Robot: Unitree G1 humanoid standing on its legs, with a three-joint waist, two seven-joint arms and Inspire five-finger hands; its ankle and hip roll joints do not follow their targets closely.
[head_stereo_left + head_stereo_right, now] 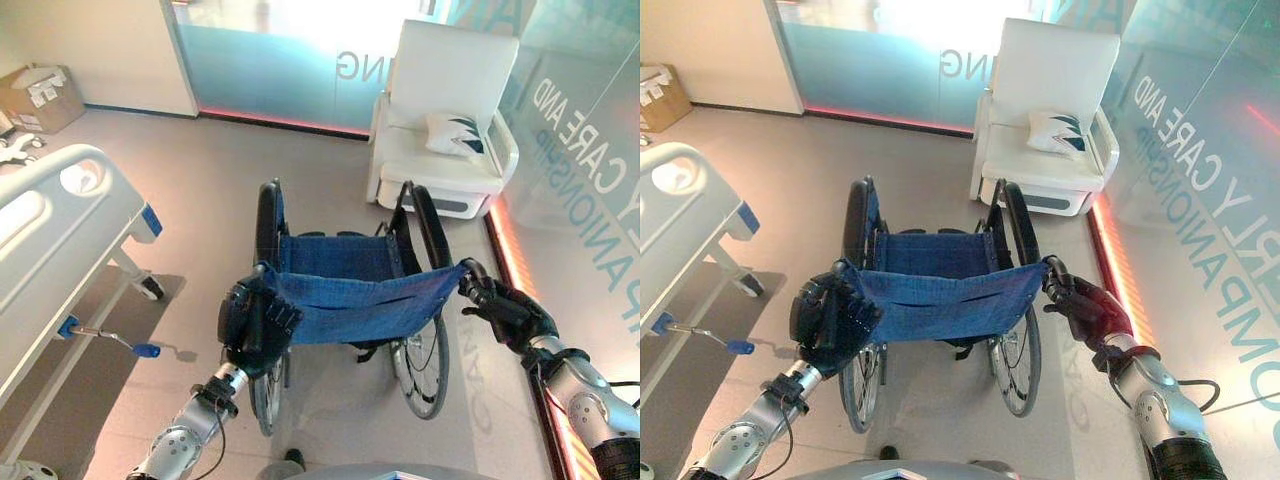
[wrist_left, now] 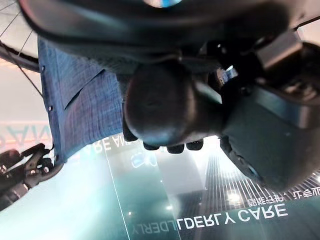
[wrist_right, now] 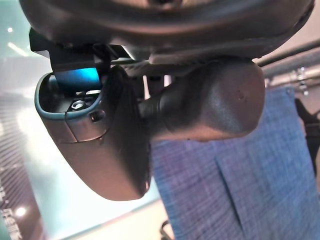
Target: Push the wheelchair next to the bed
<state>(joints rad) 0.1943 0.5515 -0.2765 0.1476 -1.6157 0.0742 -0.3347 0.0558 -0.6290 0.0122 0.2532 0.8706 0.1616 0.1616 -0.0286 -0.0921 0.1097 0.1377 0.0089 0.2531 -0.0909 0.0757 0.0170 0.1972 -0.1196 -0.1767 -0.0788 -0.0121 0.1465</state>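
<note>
Both arms reach forward, elbows bent. The left hand [image 1: 248,320] has its fingers curled around the wheelchair's left push handle [image 1: 262,270]; the right hand [image 1: 510,312] is curled around the right push handle [image 1: 468,272].

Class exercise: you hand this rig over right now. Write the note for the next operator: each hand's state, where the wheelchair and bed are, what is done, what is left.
Left hand: curled round the wheelchair's left push handle.
Right hand: curled round the right push handle.
Wheelchair: directly ahead, blue seat empty, facing a white armchair.
Bed: to the robot's left, apart from the wheelchair, with open floor between.
Done: both handles gripped.
Left: steer the wheelchair left and bring it alongside the bed.
</note>
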